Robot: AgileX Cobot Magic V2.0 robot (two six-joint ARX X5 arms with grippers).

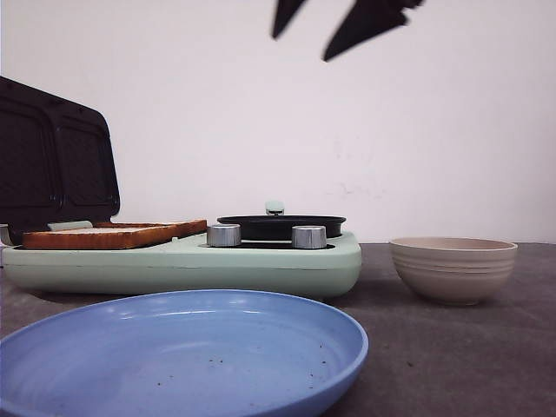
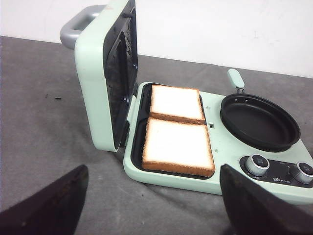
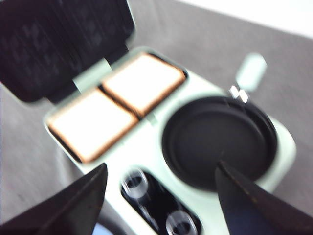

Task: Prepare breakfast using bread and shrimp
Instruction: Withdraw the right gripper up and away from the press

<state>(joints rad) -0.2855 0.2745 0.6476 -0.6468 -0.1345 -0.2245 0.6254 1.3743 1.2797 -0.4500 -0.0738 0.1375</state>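
Note:
Two square slices of white bread with brown crusts (image 2: 178,146) (image 2: 176,103) lie side by side in the open grill tray of a mint-green breakfast maker (image 2: 215,181). They also show in the front view (image 1: 109,234) and the right wrist view (image 3: 93,122). No shrimp shows in any view. My left gripper (image 2: 152,172) is open and empty, above the table in front of the maker. My right gripper (image 3: 161,169) is open and empty, high above the knobs and the pan; its fingertips (image 1: 356,30) show at the top of the front view.
The maker's lid (image 2: 105,73) stands open and upright. A black round pan (image 2: 259,122) sits on the maker, with two silver knobs (image 1: 223,234) (image 1: 308,236) in front. A beige bowl (image 1: 453,269) stands to the right; its inside is hidden. A blue plate (image 1: 174,360) lies nearest the camera.

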